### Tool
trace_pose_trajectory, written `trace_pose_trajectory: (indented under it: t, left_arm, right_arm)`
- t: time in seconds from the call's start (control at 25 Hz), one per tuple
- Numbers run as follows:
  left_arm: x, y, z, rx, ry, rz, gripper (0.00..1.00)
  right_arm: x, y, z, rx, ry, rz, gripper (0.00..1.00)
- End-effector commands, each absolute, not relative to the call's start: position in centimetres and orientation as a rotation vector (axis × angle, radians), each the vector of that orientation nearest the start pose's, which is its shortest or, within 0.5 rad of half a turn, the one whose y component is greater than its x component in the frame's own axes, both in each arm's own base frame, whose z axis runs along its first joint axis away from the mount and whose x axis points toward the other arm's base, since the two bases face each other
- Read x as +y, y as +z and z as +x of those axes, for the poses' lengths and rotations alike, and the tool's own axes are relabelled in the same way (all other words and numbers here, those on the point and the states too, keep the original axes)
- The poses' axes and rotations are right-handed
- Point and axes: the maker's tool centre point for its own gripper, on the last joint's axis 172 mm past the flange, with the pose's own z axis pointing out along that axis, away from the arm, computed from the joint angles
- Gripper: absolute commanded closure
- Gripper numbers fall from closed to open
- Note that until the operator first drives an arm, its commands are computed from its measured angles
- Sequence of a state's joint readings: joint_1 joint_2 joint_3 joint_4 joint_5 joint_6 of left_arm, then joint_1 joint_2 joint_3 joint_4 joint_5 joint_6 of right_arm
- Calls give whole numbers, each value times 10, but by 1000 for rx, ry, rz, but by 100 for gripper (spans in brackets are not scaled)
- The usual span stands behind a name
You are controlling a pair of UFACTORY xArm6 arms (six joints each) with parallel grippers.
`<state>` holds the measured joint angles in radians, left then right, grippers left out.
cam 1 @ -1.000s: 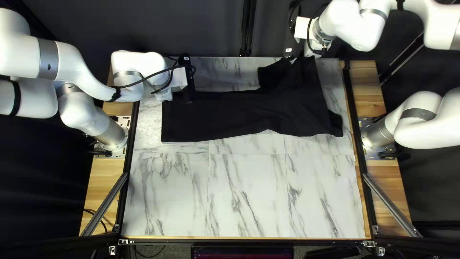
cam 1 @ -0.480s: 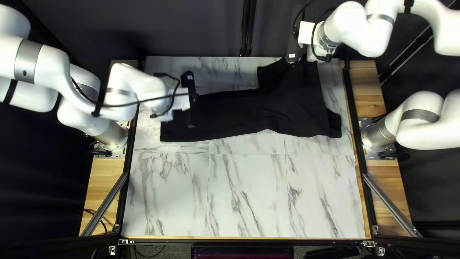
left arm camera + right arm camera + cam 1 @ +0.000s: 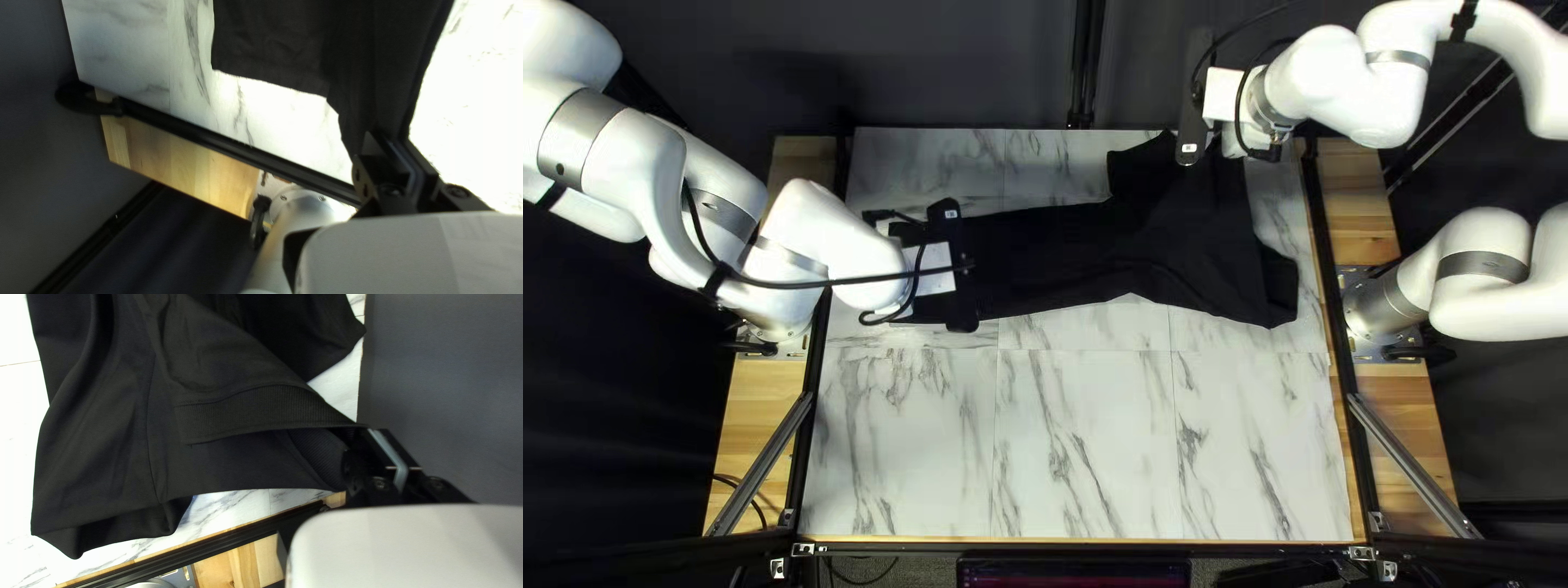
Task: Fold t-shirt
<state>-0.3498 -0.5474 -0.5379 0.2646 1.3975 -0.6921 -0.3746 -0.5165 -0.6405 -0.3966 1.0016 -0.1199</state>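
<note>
Presently, one black t-shirt (image 3: 1056, 256) is spread across the far part of the marble-patterned table (image 3: 1084, 436), its body toward the left of the top left view, its ribbed collar (image 3: 239, 411) toward the right. The left gripper (image 3: 387, 142) is closed narrowly on a gathered edge (image 3: 381, 103) of the garment, and the right gripper (image 3: 373, 438) is closed on the collar. Completed: both ends secured, the work judged to be at an early stage; outstanding: straightening, every main fold, and final release, no finished fold being distinguishable.
</note>
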Motion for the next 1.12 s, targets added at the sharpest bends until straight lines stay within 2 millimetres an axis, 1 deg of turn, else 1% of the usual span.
trace_pose_trajectory:
  t: [0.04,0.2,0.32,0.52,0.56,0.68,0.76,0.84,1.0,1.12]
  left_arm:
    - [-26,178,238,-396,221,-2712,92]
    - [-47,182,247,-422,240,-2691,92]
    - [-59,184,249,-432,243,-2681,92]
    - [-67,189,251,-447,248,-2668,92]
    - [-67,189,251,-450,250,-2666,92]
    - [-57,188,245,-467,259,-2663,92]
    - [-56,189,243,-475,260,-2661,92]
    - [-65,193,243,-477,257,-2656,91]
    - [-79,190,246,-481,261,-2656,89]
    - [-88,189,249,-478,258,-2657,89]
  right_arm:
    - [-205,233,323,103,-121,-3516,100]
    - [-206,230,324,93,-129,-3514,100]
    - [-207,228,324,87,-134,-3512,100]
    - [-207,228,325,81,-139,-3510,100]
    - [-207,228,326,80,-140,-3510,100]
    - [-208,227,326,76,-145,-3509,100]
    - [-208,226,326,75,-146,-3508,100]
    - [-208,227,326,75,-146,-3508,100]
    - [-208,228,328,73,-149,-3506,100]
    - [-204,228,330,67,-148,-3506,100]
